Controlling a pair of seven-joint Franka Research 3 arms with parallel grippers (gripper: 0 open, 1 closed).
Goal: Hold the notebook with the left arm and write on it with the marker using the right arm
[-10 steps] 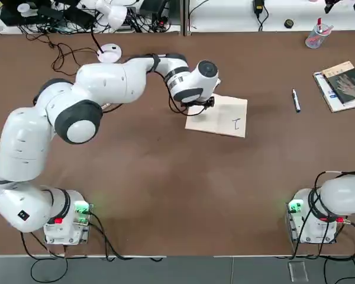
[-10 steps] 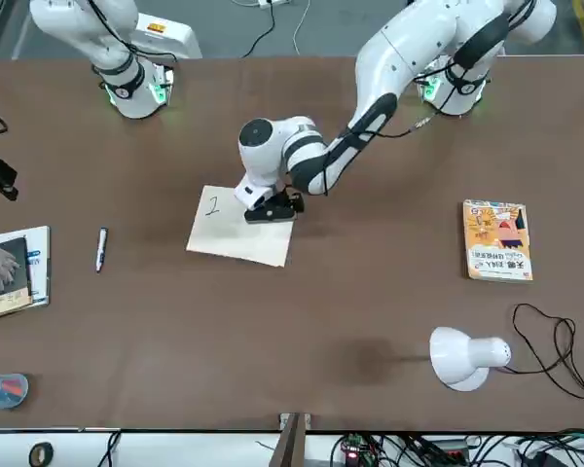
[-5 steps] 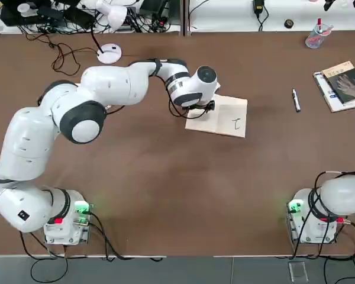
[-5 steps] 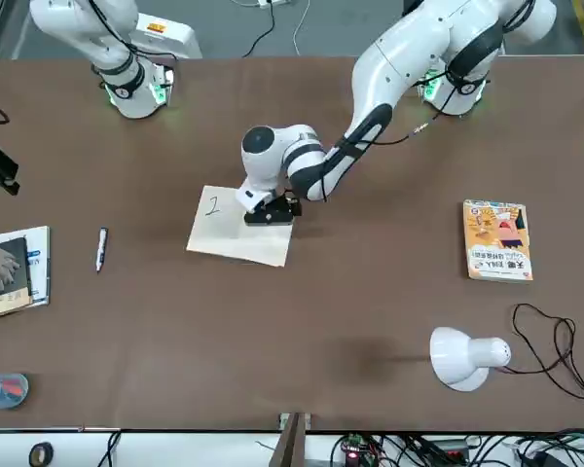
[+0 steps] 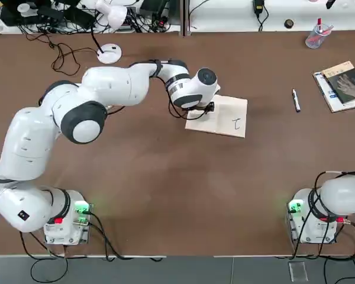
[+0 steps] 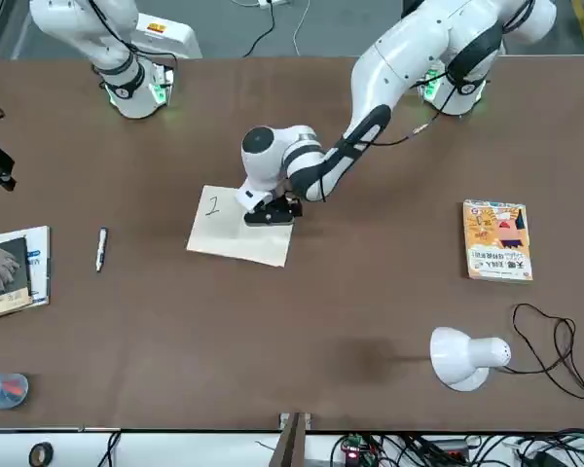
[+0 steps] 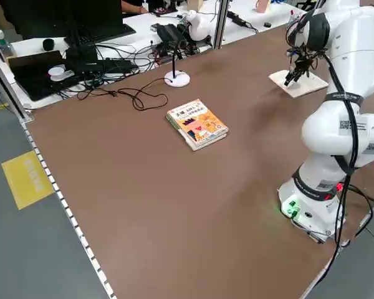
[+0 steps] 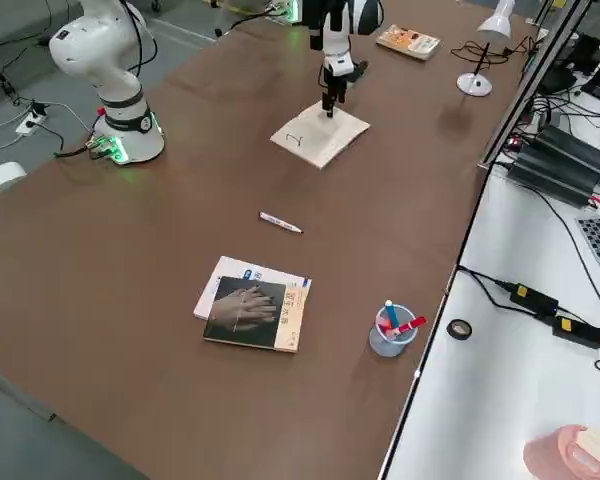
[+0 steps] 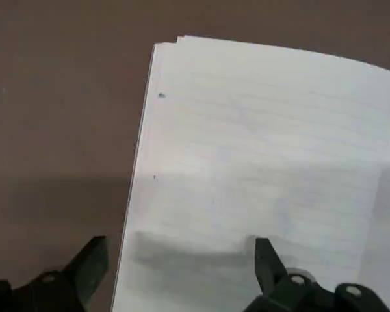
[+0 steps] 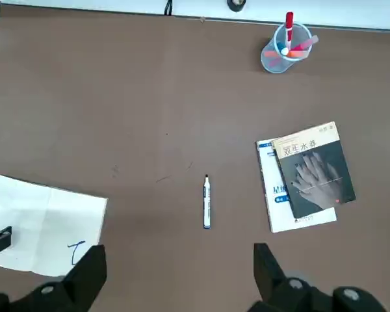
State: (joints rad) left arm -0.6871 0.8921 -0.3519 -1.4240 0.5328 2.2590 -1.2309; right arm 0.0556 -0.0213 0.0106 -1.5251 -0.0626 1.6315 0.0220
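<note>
Spread apart, the fingers of the left hand straddle one edge of the notebook, one over the page and the other over the bare desk; whether either presses on paper or wood cannot be told. Spread too, and holding nothing, the right hand hangs raised over the robot's right side of the desk. Only its fingertips show at the edge of the top view, and the front view catches only a piece of it at the edge.

From the left in the top view, the white lamp stands beyond the left arm, with dark cables tangled beside it. An orange-yellow book is hidden there behind that arm, though the front view has it whole. Next comes the notebook, open and flat, its left part covered by the hand and wrist. A small dark mark like a T shows on the uncovered page; faint lines on the paper are hard to make out.

Right of the notebook and apart from it, the marker lies on the desk, untouched. Seen from the right wrist, it is well apart from the hand, out past its fingertips and lined up with the gap between them. Further right, the cup of pens stands on the far side; nearer, a grey-covered book overlaps a white book, hiding much of its cover.
</note>
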